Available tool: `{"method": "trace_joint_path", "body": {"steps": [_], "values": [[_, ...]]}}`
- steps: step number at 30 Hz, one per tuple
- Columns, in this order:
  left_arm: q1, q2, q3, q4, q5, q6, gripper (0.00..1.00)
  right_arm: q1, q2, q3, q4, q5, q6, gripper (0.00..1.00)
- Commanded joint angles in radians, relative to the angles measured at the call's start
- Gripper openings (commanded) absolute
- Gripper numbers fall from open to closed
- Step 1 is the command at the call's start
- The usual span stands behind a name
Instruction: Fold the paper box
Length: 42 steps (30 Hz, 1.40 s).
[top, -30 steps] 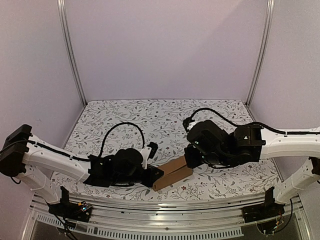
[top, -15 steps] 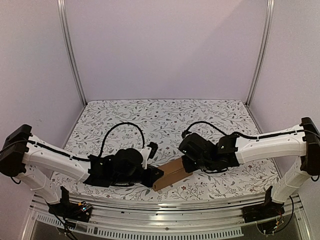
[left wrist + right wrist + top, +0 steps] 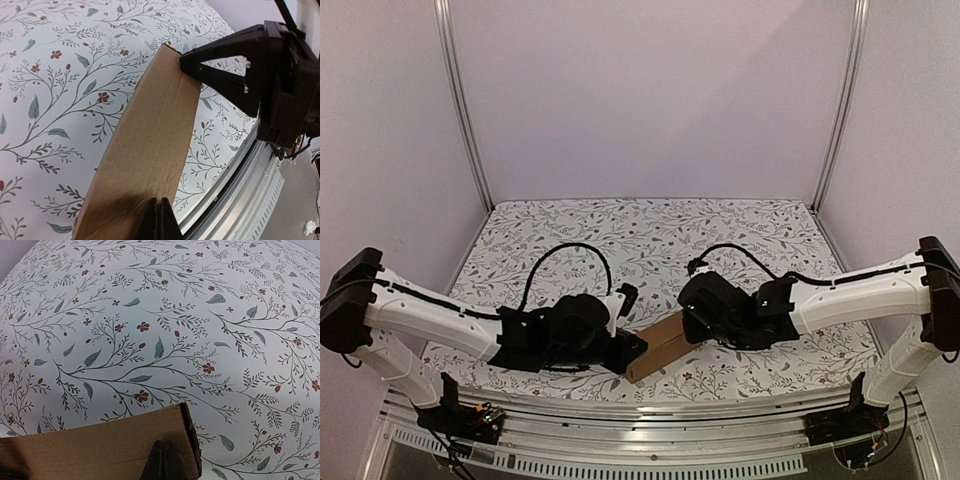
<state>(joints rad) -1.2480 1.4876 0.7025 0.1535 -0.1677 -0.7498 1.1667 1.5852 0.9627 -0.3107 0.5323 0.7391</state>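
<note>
Centrally in the top view, the floral-patterned table [image 3: 650,230] fills the middle of the frame, with both arms reaching inward from the lower corners. The paper box [image 3: 663,345], a slim brown one, lies slanted at lower centre between them. The left gripper [image 3: 635,352] meets its lower-left end with fingers pressed together. The right gripper [image 3: 692,328] meets its upper-right end, likewise closed. Whether either pinches cardboard cannot be told.

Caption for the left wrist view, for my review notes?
Shut left gripper at the near end of the paper box, shut right gripper at its far end, floral table beneath.
</note>
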Motion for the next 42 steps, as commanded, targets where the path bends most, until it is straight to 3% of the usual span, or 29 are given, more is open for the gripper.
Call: {"method": "trace_joint_path", "body": {"steps": [1, 7, 11, 17, 21, 28, 32, 42], "values": [[0.009, 0.002, 0.034, -0.240, 0.001, 0.051, 0.00, 0.002, -0.001, 0.041, -0.154, -0.032, -0.031, 0.00], [0.033, -0.085, 0.160, -0.382, -0.062, 0.120, 0.08, 0.005, -0.088, 0.070, -0.183, -0.032, -0.053, 0.00], [0.057, -0.132, 0.218, -0.468, -0.130, 0.140, 0.24, 0.029, -0.160, 0.051, -0.198, -0.031, -0.039, 0.00], [0.145, -0.096, 0.252, -0.524, -0.140, 0.135, 0.22, 0.104, -0.234, -0.048, -0.192, 0.033, 0.076, 0.00], [0.214, -0.029, 0.249, -0.481, -0.057, 0.131, 0.00, 0.115, -0.256, -0.236, 0.015, -0.012, 0.286, 0.00], [0.256, 0.119, 0.287, -0.398, 0.084, 0.135, 0.00, 0.142, -0.128, -0.309, 0.135, -0.008, 0.485, 0.00], [0.255, 0.170, 0.316, -0.391, 0.147, 0.141, 0.00, 0.142, -0.052, -0.343, 0.313, -0.067, 0.553, 0.00], [0.237, 0.165, 0.320, -0.395, 0.222, 0.127, 0.00, 0.143, 0.115, -0.293, 0.518, -0.112, 0.632, 0.00]]}}
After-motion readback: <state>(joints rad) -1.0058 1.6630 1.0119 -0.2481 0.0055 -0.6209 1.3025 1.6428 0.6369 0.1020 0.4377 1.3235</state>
